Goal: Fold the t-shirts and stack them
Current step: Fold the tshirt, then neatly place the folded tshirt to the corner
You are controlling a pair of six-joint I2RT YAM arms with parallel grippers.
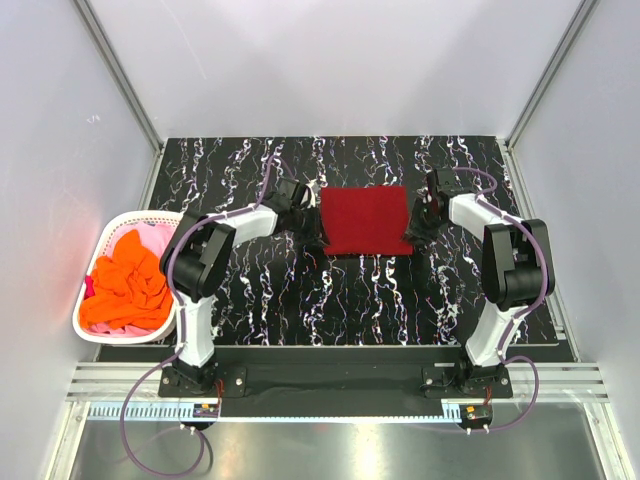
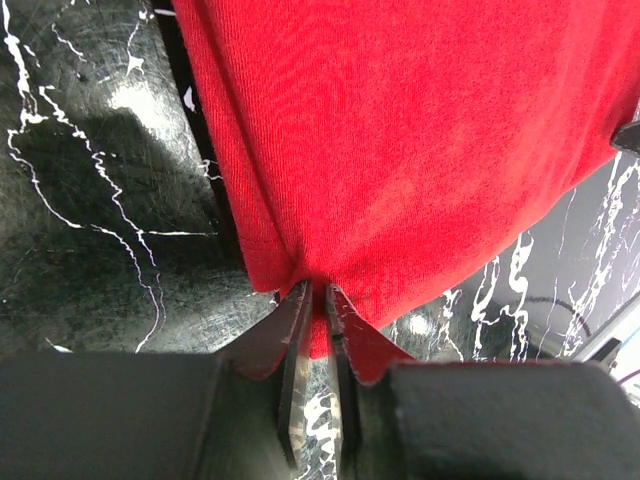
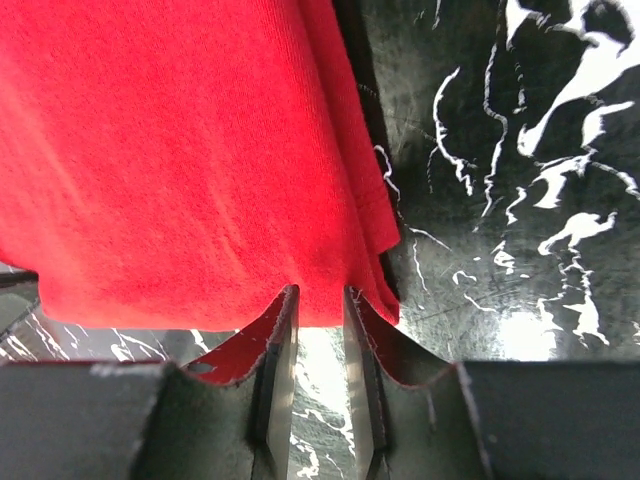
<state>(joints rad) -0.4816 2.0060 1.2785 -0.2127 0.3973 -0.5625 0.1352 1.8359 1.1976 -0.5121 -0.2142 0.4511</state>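
Observation:
A dark red t-shirt, folded into a rectangle, lies flat at the table's middle back. My left gripper is at its near left corner. In the left wrist view the jaws are shut on that corner, and the red cloth bunches toward the pinch. My right gripper is at the near right corner. In the right wrist view its fingers stand a narrow gap apart around the shirt's edge, and the cloth lies smooth there. Orange and pink shirts lie heaped in the basket.
A white plastic basket sits at the table's left edge beside the left arm. The black marbled tabletop lies between the shirt and the arm bases. Grey walls close the back and sides.

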